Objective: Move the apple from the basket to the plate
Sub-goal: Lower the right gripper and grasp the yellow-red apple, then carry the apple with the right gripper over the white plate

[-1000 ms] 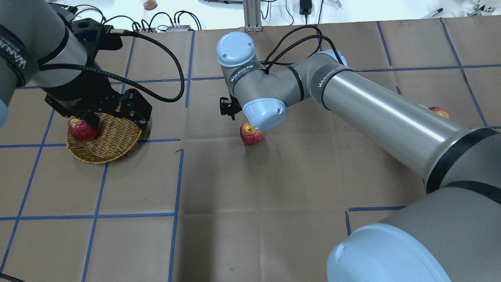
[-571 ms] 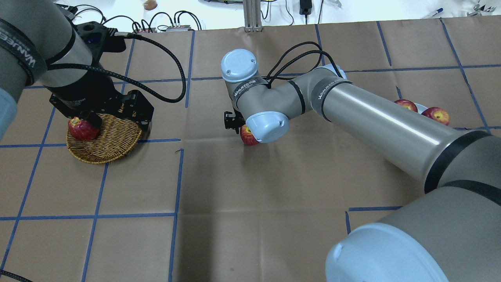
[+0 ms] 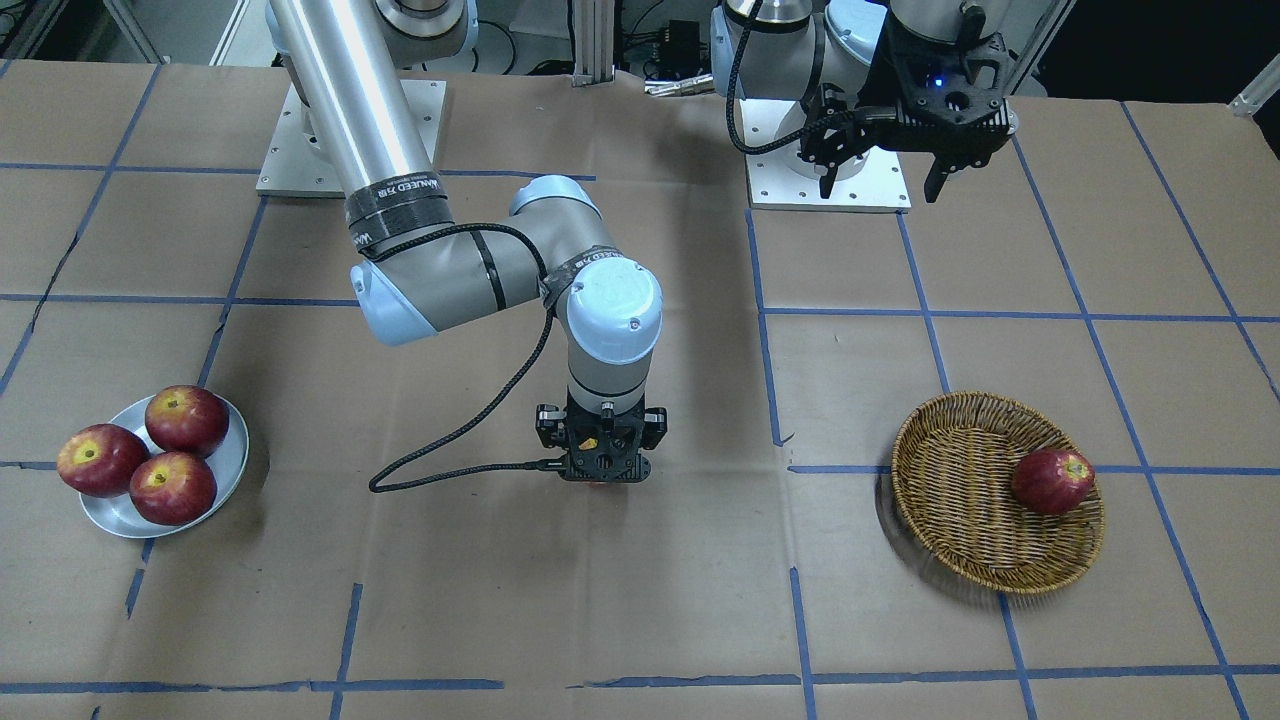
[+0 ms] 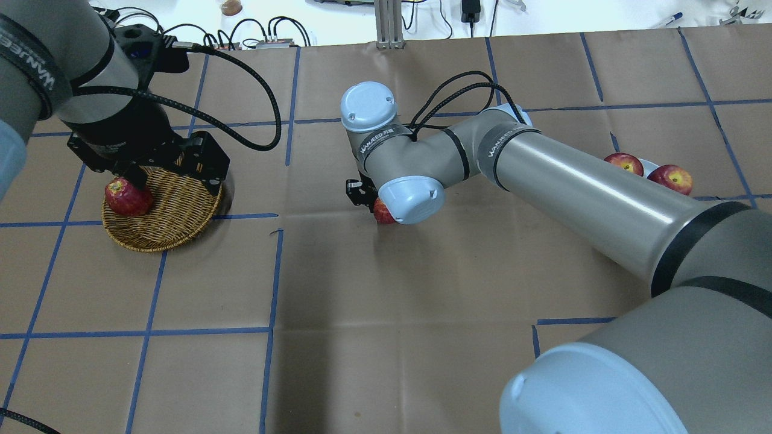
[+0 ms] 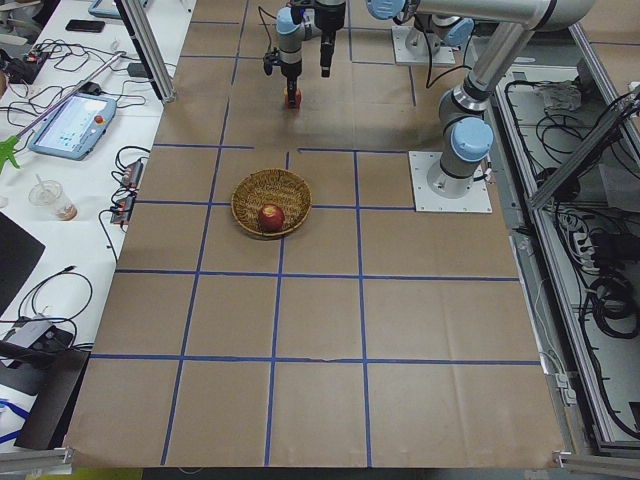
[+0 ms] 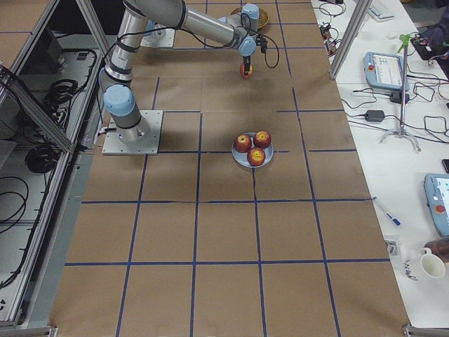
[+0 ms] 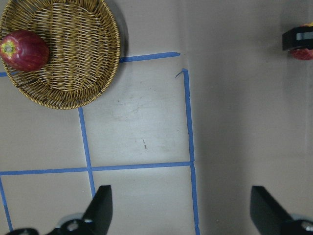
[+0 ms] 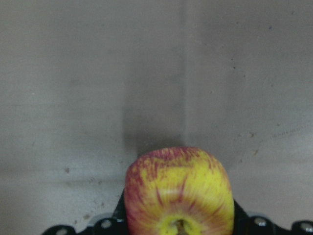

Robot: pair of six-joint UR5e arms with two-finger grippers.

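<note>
**Apple mid-table, right gripper down over it**

The apple [image 8: 178, 191], yellow with red streaks, is out of the basket [image 3: 940, 420]; it sits well apart from it on the bare table [image 3: 600, 620], on the line from the basket to the plate [image 3: 235, 450]. That spot reads as a hand-off point: the basket lies on the left arm's side and the plate far from the basket on the right arm's side, so a drop between them would let each arm work within easy reach.

The right gripper [image 3: 600, 475] points straight down over the apple. In its wrist view the fruit fills the gap between the jaws, stem end toward the camera; whether the jaws are pressing on it yet I cannot tell.

The left gripper [image 7: 182, 203] hangs high near the basket, spread wide and empty, likely parked clear of the other arm. One dark red apple [image 3: 1052, 480] lies in the basket; three red apples [image 3: 186, 420] crowd the plate, so room there looks tight.
</note>
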